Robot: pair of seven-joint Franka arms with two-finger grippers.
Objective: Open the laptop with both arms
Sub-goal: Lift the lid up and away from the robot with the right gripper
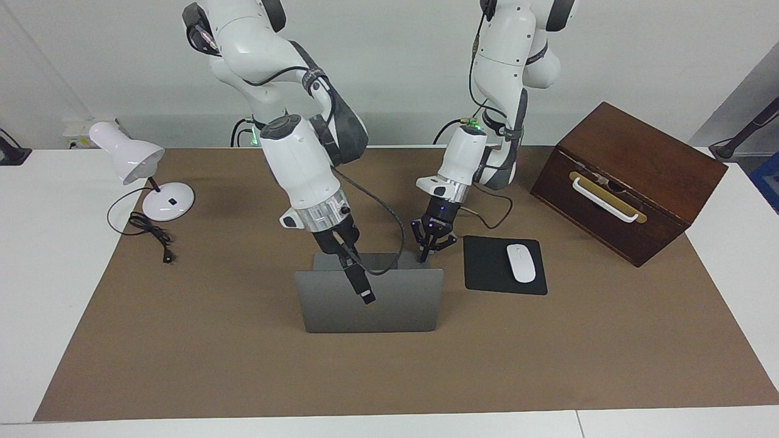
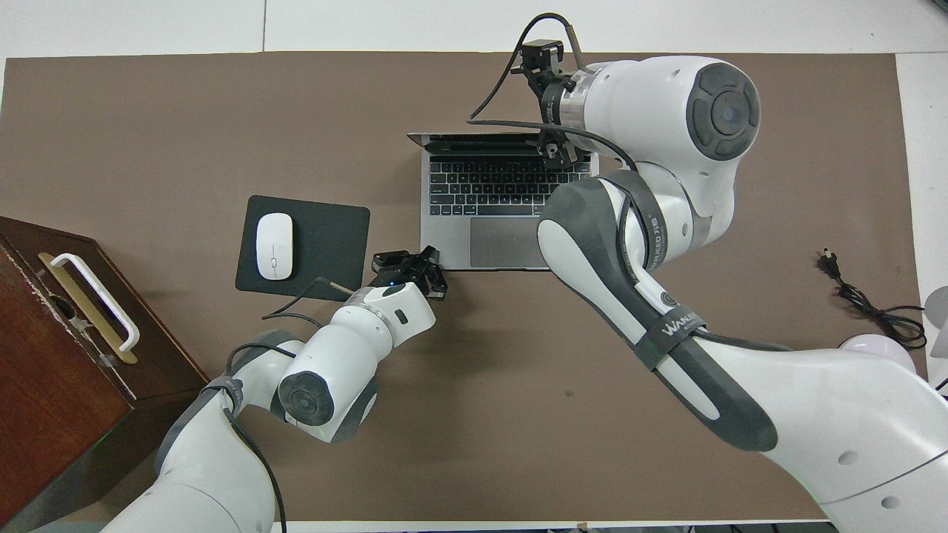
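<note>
The silver-grey laptop [image 1: 395, 304] stands open in the middle of the brown mat, its lid about upright. Its keyboard and grey trackpad show in the overhead view [image 2: 489, 200]. My right gripper [image 1: 348, 266] is at the lid's top edge, on the screen side, with one black finger hanging over the lid's back. It also shows in the overhead view [image 2: 554, 154] over the hinge end of the keyboard. My left gripper [image 1: 426, 257] is down at the base's corner nearest the robots, toward the left arm's end, and shows in the overhead view [image 2: 426, 268].
A black mouse pad [image 1: 487, 267] with a white mouse [image 1: 521, 263] lies beside the laptop toward the left arm's end. A brown wooden box [image 1: 627, 182] stands past it. A white desk lamp [image 1: 131, 158] and its black cable [image 1: 149, 231] are at the right arm's end.
</note>
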